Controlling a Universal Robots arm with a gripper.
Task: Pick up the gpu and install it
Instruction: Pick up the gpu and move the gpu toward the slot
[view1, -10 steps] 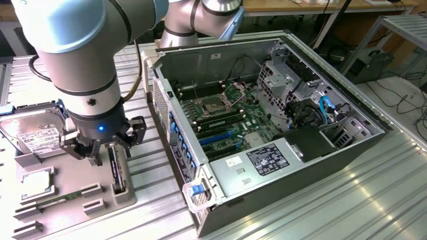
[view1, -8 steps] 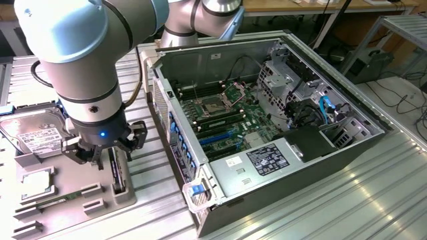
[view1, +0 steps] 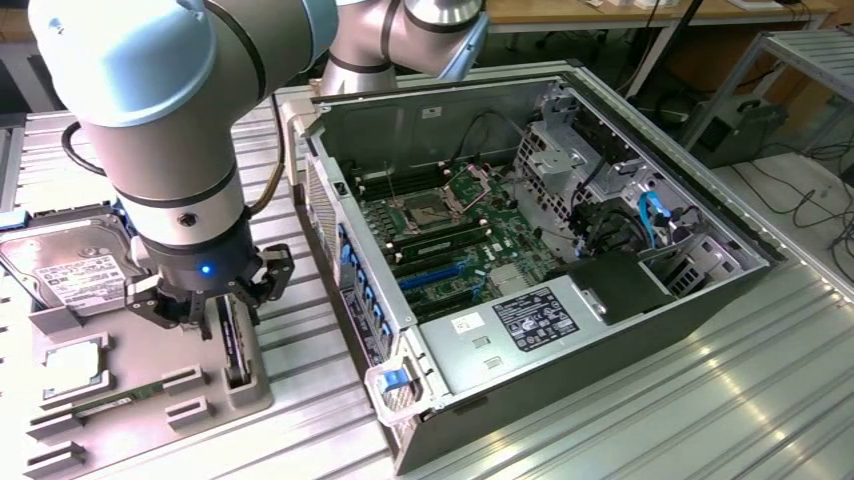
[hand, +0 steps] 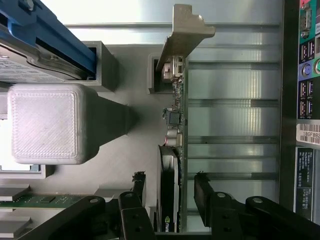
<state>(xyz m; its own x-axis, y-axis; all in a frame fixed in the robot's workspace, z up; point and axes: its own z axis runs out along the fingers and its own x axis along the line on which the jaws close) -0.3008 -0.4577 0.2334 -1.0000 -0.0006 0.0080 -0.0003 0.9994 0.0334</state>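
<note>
The gpu (view1: 239, 345) is a thin dark card standing on its edge in a slot of the grey fixture tray (view1: 247, 395) at the exterior view's left. My gripper (view1: 211, 312) hangs straight down over it. In the wrist view the gpu (hand: 176, 120) runs between my two black fingers (hand: 202, 192), with its pale metal bracket (hand: 182, 30) at the far end. My gripper (hand: 170, 189) is open: the jaws straddle the card's fan end, and a narrow gap shows on each side.
The open computer case (view1: 694, 290) lies on its side at the exterior view's right, its motherboard (view1: 454, 240) exposed. A silver hard drive (view1: 67, 265), a square chip (view1: 74, 365) and a memory stick (view1: 107, 405) sit in the same fixture. A grey post (hand: 47, 122) stands beside the card.
</note>
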